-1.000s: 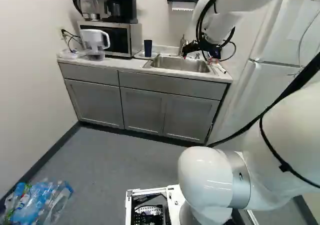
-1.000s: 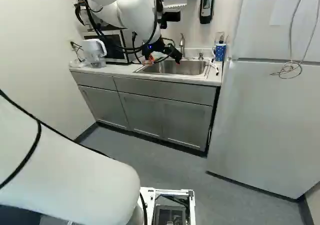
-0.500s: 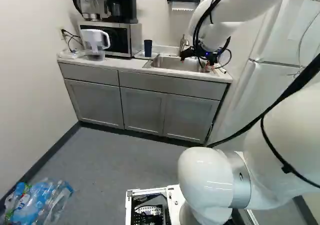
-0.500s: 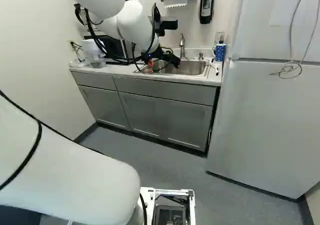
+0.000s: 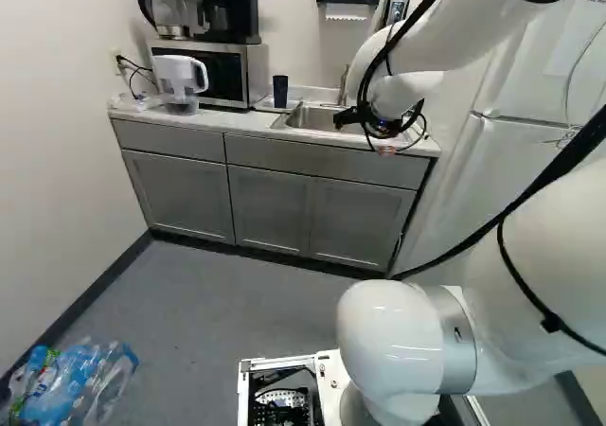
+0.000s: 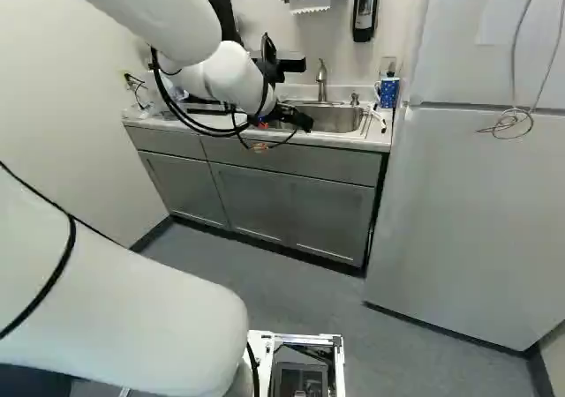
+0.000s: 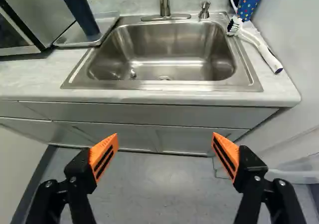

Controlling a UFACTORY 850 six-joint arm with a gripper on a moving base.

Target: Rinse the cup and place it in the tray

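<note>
Pale counter (image 7: pixel 30 79) carries the steel sink (image 7: pixel 164 50), and beside this sink the dark blue cup (image 7: pixel 81 12) is standing upright on the tray (image 7: pixel 108 22). I have the gripper (image 5: pixel 365 133) near the counter's front, its 2 orange pads (image 7: pixel 103 153) wide apart.

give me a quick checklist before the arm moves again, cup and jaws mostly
1. Jaws open and empty: ok, wide apart with nothing between them
2. Dark blue cup on the tray: ok
3. Cup upright: ok
4. Cup rinsed: cannot tell, no view settles it
5. Sink holds no cup: ok
6. White brush away from the jaws: ok, lies beside the sink
</note>
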